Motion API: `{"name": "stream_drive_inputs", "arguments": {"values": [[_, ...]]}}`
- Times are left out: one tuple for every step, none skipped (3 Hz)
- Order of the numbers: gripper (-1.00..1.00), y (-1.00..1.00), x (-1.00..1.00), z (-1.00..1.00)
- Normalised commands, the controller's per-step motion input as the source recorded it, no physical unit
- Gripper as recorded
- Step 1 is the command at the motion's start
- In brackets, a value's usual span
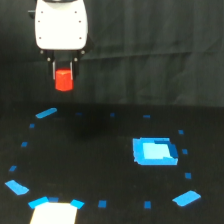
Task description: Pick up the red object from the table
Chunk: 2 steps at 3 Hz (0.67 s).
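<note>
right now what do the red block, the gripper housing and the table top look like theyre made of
The red object: probably plastic or painted wood; flat, even red-orange, no strong glare. Blur leaves it open.
The gripper housing: likely smooth white moulded plastic, with rounded edges and small dark dots, maybe screws.
The table: matte black, possibly cloth or mat; no reflections.

The robot's end effector (pixel 64 75) has a big white body with round corners, like a smooth box. Tiny dark dots, maybe screws, sit on its front. A dark strip runs under the white part. Two thin pale fingers (pixel 54 71) hang down from it.
</note>
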Motion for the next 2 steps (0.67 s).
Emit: {"name": "stream_drive_inputs", "arguments": {"values": [[-1.0,-0.17,-0.24,-0.09],[-1.0,0.01,0.01,0.08]]}}
